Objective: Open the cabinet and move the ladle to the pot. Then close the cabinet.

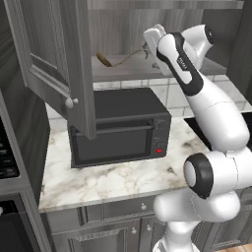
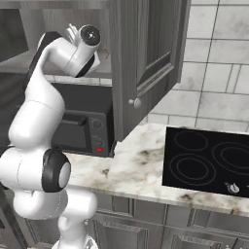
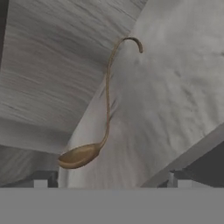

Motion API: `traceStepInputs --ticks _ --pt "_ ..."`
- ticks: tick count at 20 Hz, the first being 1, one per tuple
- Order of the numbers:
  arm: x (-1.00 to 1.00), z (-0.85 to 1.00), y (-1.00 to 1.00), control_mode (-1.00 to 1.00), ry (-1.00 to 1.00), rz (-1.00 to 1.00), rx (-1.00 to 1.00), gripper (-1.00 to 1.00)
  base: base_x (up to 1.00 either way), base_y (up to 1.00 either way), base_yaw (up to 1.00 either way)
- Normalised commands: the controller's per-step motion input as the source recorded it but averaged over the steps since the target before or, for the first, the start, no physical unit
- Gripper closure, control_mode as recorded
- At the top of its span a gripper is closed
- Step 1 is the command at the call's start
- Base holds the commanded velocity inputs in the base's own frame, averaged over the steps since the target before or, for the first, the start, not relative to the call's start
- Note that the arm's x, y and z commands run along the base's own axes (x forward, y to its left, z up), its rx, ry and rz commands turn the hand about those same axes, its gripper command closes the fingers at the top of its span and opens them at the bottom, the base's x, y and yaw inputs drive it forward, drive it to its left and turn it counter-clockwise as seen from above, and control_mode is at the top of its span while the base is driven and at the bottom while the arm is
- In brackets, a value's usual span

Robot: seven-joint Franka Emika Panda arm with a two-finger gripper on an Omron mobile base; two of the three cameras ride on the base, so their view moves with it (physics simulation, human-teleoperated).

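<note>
With the cabinet (image 1: 54, 69) doors swung wide and the jaws spread and empty near the ladle (image 3: 103, 113), which lay on the cabinet's shelf (image 1: 128, 71), a badly aligned pinch on its thin stem risked nudging it deeper or losing it.

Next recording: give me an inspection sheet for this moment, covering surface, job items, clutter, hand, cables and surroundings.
Surface: marble counter, bare in front of the microwave.
Cabinet: both doors swung open; knobs visible.
Ladle: lying on the cabinet shelf, hooked end nearest the hand, bowl end farther away; untouched.
Pot: nothing seen.
Clutter: nothing seen.
Hand: open, raised to shelf height, pointing into the cabinet at the ladle, not touching it.
Cables: nothing seen.
Surroundings: black microwave under the cabinet; black cooktop to the right with nothing on its visible part; tiled wall; grey drawer fronts below the counter.
</note>
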Motion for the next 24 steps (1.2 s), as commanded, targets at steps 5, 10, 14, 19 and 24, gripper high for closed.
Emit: traceStepInputs --ticks 5,10,14,19,24 --pt "0.47 -0.03 0.00 -1.00 0.00 0.00 0.00 -1.00 0.00 0.00 0.00" --pt "0.46 -0.18 0.00 -1.00 0.00 0.00 0.00 -1.00 0.00 0.00 0.00" --pt "0.41 -0.20 0.00 -1.00 0.00 0.00 0.00 -1.00 0.00 0.00 0.00" --pt "0.38 -0.04 0.00 -1.00 0.00 0.00 0.00 -1.00 0.00 0.00 0.00" --pt "0.39 -0.08 0.00 -1.00 0.00 0.00 0.00 -1.00 0.00 0.00 0.00"
